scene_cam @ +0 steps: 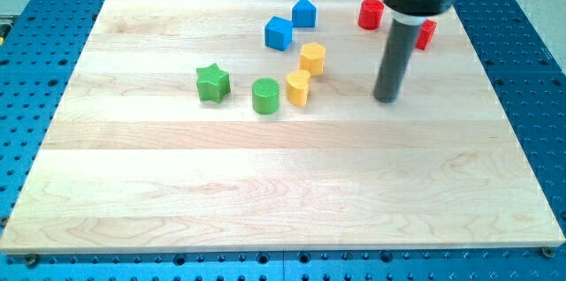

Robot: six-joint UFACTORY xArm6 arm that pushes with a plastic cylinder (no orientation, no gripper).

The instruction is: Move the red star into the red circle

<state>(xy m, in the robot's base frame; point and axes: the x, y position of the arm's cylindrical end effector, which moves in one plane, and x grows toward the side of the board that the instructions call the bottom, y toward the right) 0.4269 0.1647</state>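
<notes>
A red block (426,34), partly hidden behind the rod so its shape is unclear, lies near the view's top right. A red round block (370,14) lies to its upper left, with the rod's body between them in the picture. My tip (386,99) rests on the wooden board (265,184), below both red blocks and apart from them. The red round block is about a hundred pixels above the tip.
Two blue blocks (278,33) (304,12) sit at top centre. Two yellow blocks (312,57) (298,87) lie left of the tip. A green star (212,82) and a green cylinder (265,95) lie further left. A blue perforated table (531,69) surrounds the board.
</notes>
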